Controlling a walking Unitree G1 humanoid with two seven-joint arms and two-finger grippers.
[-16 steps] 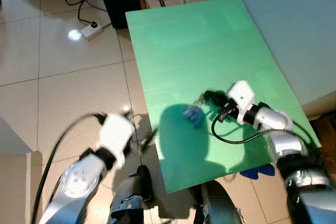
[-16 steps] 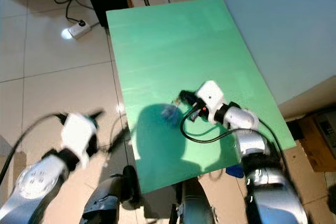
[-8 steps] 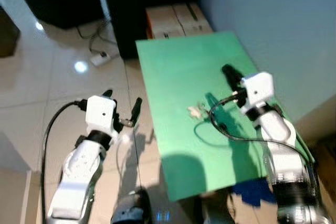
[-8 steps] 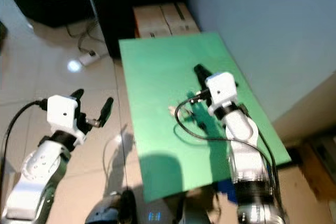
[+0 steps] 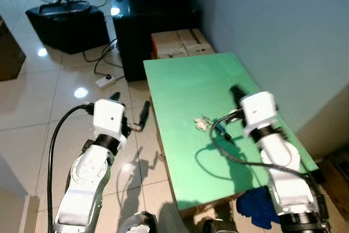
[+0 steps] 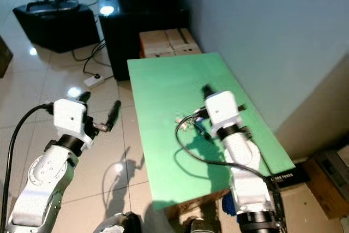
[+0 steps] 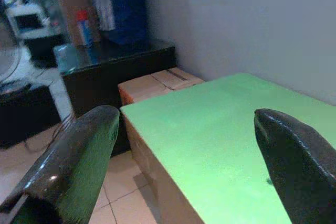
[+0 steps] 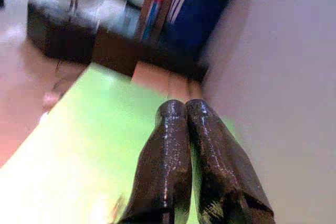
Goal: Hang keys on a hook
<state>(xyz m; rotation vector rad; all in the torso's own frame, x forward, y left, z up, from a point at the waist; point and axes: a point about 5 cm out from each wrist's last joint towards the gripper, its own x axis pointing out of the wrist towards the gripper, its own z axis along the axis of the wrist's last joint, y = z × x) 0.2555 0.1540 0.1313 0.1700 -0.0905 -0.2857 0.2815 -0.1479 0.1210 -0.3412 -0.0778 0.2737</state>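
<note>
Pale keys on table, just beside right end effector.

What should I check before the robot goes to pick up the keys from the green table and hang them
1. Keys located: ok, a small pale bunch lying on the green table.
2. Keys held: not ok, the right hand hovers over the table beyond the keys with its fingers shut on nothing.
3. Right hand ready to grasp: not ok, it must open first.
4. Left hand: ok, open, raised over the floor beside the table.
5. Black cable from the right arm: cannot tell, it loops close to the keys and might snag.
6. Hook found: cannot tell, none can be made out.
</note>
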